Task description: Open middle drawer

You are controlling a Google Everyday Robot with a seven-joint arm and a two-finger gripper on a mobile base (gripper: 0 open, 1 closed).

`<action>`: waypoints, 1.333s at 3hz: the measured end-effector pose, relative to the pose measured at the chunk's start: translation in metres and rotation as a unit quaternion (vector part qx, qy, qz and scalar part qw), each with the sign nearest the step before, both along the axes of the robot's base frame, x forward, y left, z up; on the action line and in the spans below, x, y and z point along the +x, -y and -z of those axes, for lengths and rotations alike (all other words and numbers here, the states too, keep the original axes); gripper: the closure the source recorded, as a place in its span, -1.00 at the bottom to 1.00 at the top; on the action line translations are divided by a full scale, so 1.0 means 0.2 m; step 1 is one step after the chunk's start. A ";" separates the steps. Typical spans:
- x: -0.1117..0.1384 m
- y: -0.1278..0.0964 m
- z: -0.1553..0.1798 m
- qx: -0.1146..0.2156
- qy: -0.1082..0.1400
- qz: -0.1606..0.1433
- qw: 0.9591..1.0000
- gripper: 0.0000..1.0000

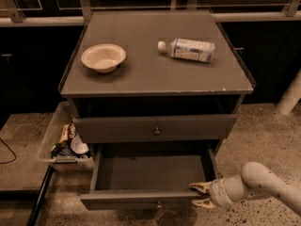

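Note:
The middle drawer [141,199] is pulled well out of the grey cabinet. Its shallow grey tray [150,172] shows and looks empty, and its small round knob [159,204] sits at the centre of the front. My gripper [201,195] is at the right end of that drawer front, coming in from the lower right on a pale arm [256,182]. Its two yellowish fingers [199,187] are spread apart, one above and one below the front's top edge. The drawer above [155,128], with its own knob, is nearly shut.
On the cabinet top [141,74] stand a cream bowl [103,57] and a plastic water bottle [188,49] lying on its side. A clear bin [63,140] of snacks sits on the floor to the left. A white post [289,95] stands at the right.

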State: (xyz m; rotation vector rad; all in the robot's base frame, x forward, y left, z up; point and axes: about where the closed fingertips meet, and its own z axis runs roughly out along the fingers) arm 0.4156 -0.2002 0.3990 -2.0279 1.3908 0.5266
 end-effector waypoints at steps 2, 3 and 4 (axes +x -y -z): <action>0.01 0.00 -0.02 0.003 0.000 -0.004 1.000 1.00; 0.01 0.00 -0.02 0.003 0.000 -0.004 1.000 0.62; 0.01 0.00 -0.02 0.003 0.000 -0.004 1.000 0.15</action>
